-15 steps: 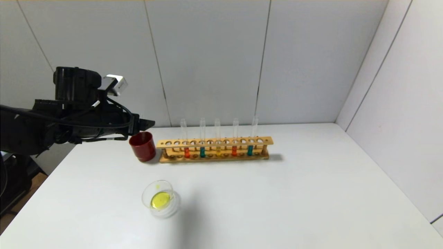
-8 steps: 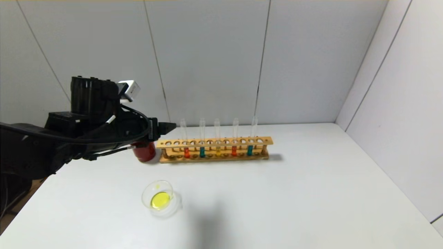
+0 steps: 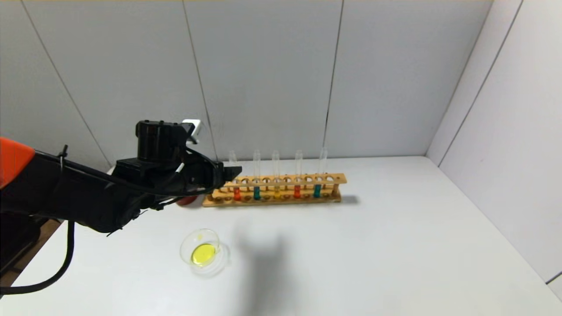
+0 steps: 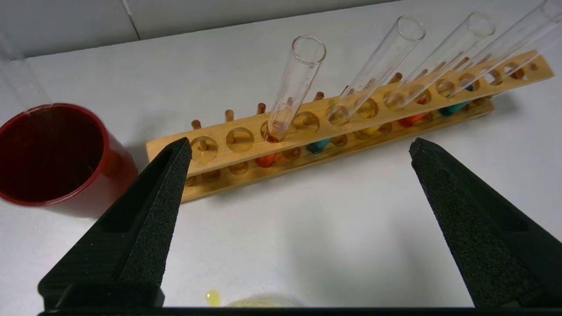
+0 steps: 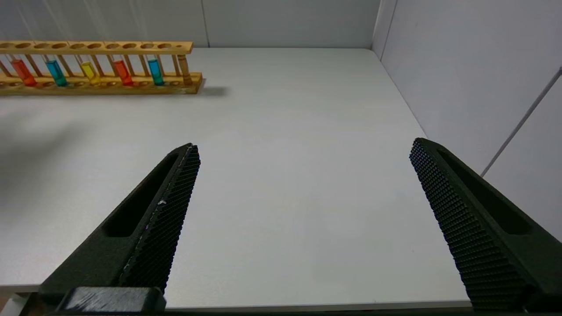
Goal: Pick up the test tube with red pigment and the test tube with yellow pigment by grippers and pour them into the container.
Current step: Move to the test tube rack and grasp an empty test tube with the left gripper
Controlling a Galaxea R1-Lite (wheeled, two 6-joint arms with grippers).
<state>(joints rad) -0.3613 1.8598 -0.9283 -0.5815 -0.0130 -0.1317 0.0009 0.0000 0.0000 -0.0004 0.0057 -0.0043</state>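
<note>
Your left end effector (image 4: 300, 147), fingers spread wide, faces the rack (image 3: 272, 189) so the test tube with red pigment (image 4: 293, 90) standing upright there fits between them; your right end effector (image 5: 303, 151) idles, spread too.

Container (image 3: 204, 253) lies before the rack (image 3: 272, 189); cup (image 4: 52, 158) at its left.

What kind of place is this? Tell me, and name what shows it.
Likely a mock chemistry-lab bench: a wooden rack of test tubes with coloured liquids, a clear glass dish, plain white table and panel walls.
</note>
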